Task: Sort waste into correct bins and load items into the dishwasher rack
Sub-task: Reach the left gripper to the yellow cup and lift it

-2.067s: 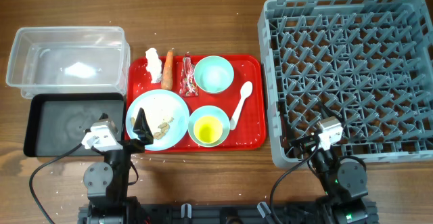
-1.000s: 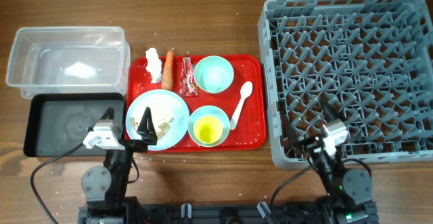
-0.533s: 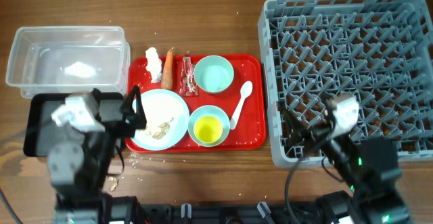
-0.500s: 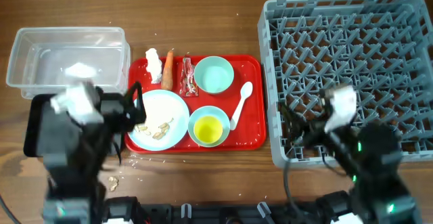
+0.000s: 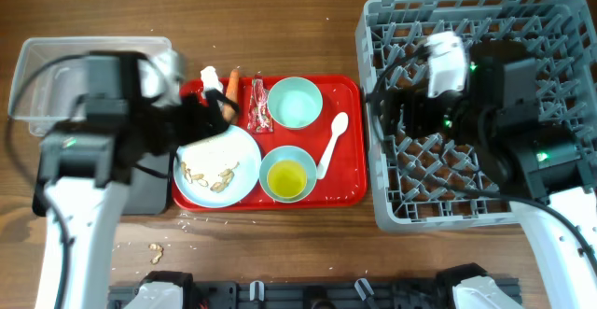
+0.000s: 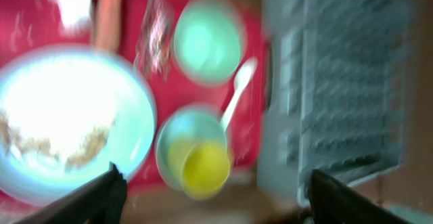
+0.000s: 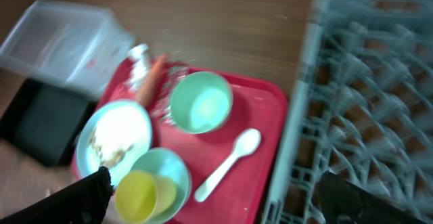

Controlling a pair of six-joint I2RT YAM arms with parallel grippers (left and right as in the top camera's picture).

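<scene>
**Left claw** (image 6: 215, 183): fingers wide apart, nothing held. Hangs over upper left of red tray (image 5: 350, 146), beside the waste row, probably lined up for a first pick.

**Right claw** (image 7: 215, 183): fingers likewise apart, empty. Hangs above left edge of dishwasher rack (image 5: 560, 29), facing the tray, presumably for the dishes.

**Waste:** tissue (image 5: 211, 76), carrot piece (image 5: 232, 77) and red wrapper (image 5: 258, 104) at upper left of tray, nearest the bins. Crumbs (image 5: 213, 174) on plate (image 5: 238, 146), a few loose on surface (image 5: 280, 10).

**Bins:** clear tub (image 5: 37, 48) at upper left of frame. Black tray (image 7: 40, 126) just below it, largely under left arm.

**Dishes:** mint-green bowl (image 5: 295, 102). Yellow cup (image 5: 288, 177) nested in light-blue bowl (image 5: 266, 174), so likely two separate lifts. Spoon (image 5: 332, 143) at tray's right edge. None in rack yet.
</scene>
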